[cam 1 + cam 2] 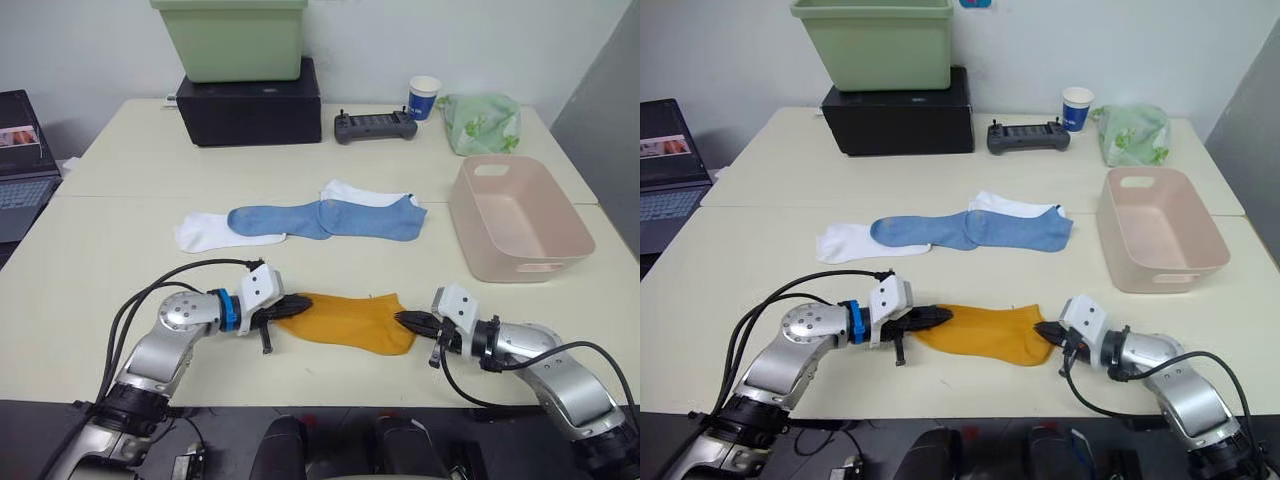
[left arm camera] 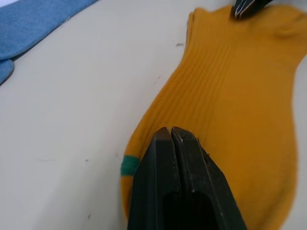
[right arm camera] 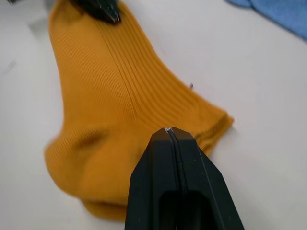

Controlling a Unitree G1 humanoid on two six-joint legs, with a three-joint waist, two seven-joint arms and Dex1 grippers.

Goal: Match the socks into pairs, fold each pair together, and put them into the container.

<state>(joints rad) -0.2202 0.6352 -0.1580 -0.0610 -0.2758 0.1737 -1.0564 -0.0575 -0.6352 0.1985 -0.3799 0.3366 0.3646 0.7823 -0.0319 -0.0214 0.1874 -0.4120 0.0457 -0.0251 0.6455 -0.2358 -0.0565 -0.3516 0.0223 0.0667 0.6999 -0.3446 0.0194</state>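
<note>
— Where's the mustard sock (image 1: 350,321)?
— Near the tabletop's (image 1: 120,250) front edge, my left tool (image 1: 290,309) and right tool (image 1: 408,321) each clamped on one end.
— Risk?
— Uneven lifting could slip it from one tool, spoiling the fold.

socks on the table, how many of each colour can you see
mustard-orange ribbed sock: 1 (a second one under it cannot be ruled out)
light blue socks: 2
white socks: 2, partly under the blue ones
total: 5 visible
</note>
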